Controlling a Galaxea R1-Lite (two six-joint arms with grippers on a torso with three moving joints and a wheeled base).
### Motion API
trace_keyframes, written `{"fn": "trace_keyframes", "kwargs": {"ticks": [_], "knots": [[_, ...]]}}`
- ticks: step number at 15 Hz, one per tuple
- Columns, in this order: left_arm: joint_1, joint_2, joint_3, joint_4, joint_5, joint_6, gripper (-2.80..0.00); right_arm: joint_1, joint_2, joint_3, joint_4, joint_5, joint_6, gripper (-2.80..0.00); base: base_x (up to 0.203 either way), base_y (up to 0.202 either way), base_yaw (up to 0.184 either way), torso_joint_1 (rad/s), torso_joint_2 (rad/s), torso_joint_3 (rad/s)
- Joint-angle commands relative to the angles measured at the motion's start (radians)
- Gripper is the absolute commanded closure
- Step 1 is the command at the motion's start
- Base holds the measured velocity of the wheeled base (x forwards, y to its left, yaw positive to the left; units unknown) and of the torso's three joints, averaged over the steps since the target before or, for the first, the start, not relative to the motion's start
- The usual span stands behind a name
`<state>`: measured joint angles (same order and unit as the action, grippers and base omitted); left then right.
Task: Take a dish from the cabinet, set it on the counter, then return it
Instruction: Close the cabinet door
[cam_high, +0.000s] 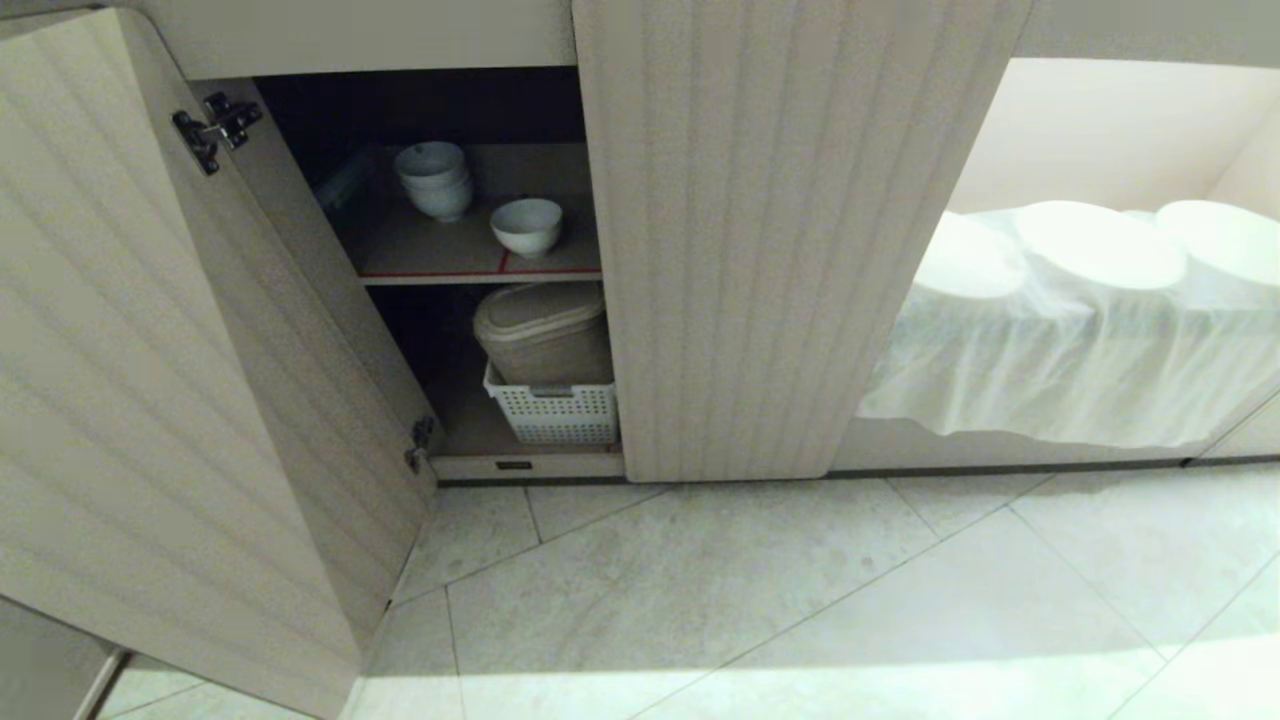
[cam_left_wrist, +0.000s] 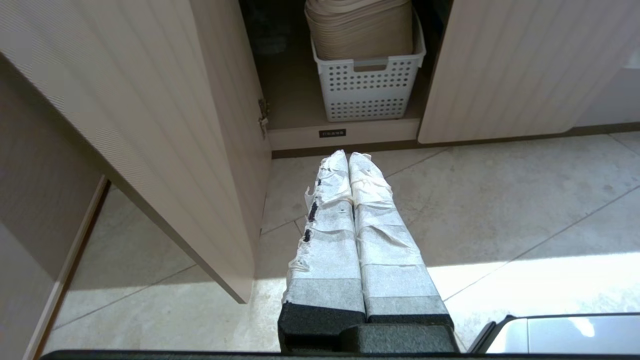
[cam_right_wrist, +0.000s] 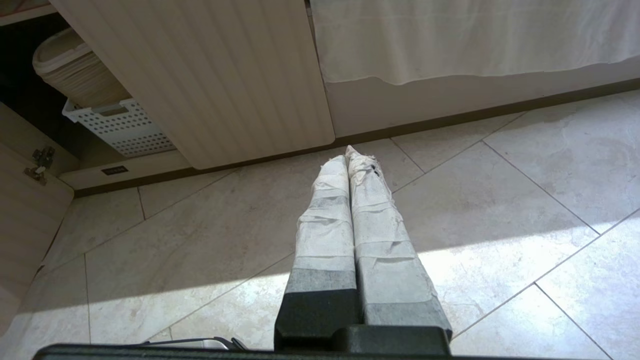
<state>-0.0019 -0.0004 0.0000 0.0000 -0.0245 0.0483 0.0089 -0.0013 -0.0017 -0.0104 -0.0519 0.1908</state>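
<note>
The cabinet (cam_high: 760, 250) has its left ribbed door (cam_high: 150, 380) swung open. On its red-edged upper shelf (cam_high: 480, 272) a single white dish (cam_high: 526, 226) stands upright, with a stack of similar white bowls (cam_high: 436, 180) behind it to the left. Neither arm shows in the head view. My left gripper (cam_left_wrist: 348, 156) hangs shut and empty over the floor tiles, in front of the cabinet's open bay. My right gripper (cam_right_wrist: 347, 152) is also shut and empty, low over the floor before the closed ribbed door (cam_right_wrist: 210, 75). The counter is out of view.
On the bottom shelf a white perforated basket (cam_high: 556, 410) holds a beige lidded container (cam_high: 545, 335). To the right, an open lit bay holds round white shapes under a white cloth (cam_high: 1080, 340). The open door stands close to the left gripper's side. Pale floor tiles (cam_high: 800, 600) spread in front.
</note>
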Motion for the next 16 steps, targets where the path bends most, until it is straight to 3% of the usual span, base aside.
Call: {"fn": "trace_keyframes", "kwargs": {"ticks": [1, 16], "knots": [[0.0, 0.0, 0.0, -0.002, 0.0, -0.001, 0.0, 0.0, 0.001, 0.0, 0.0, 0.0, 0.0, 0.0, 0.0, 0.0, 0.0, 0.0, 0.0, 0.0], [0.0, 0.0, 0.0, 0.0, 0.001, -0.007, 0.0, 0.0, 0.001, 0.0, 0.0, 0.0, 0.001, 0.0, 0.0, 0.0, 0.0, 0.0, 0.0, 0.0]]}}
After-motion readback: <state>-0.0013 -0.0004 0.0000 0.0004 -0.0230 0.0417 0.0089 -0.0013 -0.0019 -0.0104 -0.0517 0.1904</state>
